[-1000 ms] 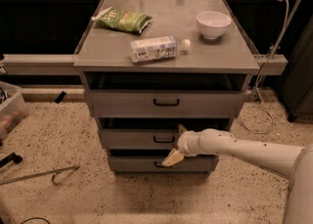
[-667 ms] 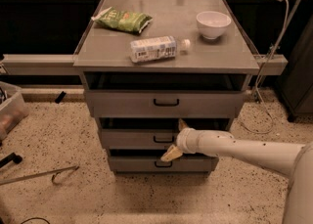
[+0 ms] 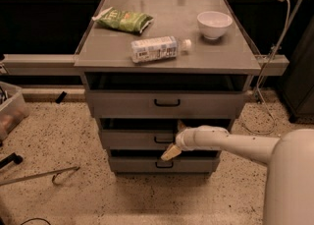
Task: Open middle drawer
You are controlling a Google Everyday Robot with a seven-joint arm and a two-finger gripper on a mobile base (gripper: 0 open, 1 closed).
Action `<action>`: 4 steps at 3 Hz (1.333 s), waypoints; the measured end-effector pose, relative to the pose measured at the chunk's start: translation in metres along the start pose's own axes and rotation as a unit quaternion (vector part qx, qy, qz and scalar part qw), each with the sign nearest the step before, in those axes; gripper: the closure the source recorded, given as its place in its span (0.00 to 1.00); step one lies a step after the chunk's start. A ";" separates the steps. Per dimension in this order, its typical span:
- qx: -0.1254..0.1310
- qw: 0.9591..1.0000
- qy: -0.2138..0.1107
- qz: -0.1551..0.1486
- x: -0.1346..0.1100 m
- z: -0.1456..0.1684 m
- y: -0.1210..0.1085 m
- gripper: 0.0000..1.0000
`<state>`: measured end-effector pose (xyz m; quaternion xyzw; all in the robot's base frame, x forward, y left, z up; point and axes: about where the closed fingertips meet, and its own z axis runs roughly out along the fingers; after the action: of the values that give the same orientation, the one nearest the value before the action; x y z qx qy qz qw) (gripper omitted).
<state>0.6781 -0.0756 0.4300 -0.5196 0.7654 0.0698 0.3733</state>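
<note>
The middle drawer [image 3: 132, 139] is the grey front of medium width in the cabinet, between a wider drawer above and a narrower one below. Its small black loop handle [image 3: 161, 141] sits at the centre. My gripper [image 3: 172, 147] is right at this handle, at its right end and slightly below, and partly covers it. My white arm [image 3: 230, 143] reaches in from the lower right. The middle drawer's front stands a little out from the cabinet, with a dark gap above it.
The top drawer [image 3: 122, 105] and bottom drawer [image 3: 132, 164] each have a black handle. On the cabinet top [image 3: 221, 54] lie a green chip bag [image 3: 125, 20], a bottle on its side [image 3: 156, 48] and a white bowl [image 3: 214, 24]. A plastic bin [image 3: 10, 108] stands on the left floor.
My gripper has crept slightly left and up, closer onto the middle drawer's handle. The drawers and the things on top have not visibly moved.
</note>
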 end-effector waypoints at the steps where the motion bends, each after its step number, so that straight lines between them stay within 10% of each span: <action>1: -0.027 0.999 0.020 0.012 0.014 0.021 -0.002 0.00; 4: -0.073 0.996 0.041 0.023 0.018 -0.012 0.036 0.00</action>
<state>0.6382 -0.0784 0.4164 -0.5306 0.7842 0.1131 0.3011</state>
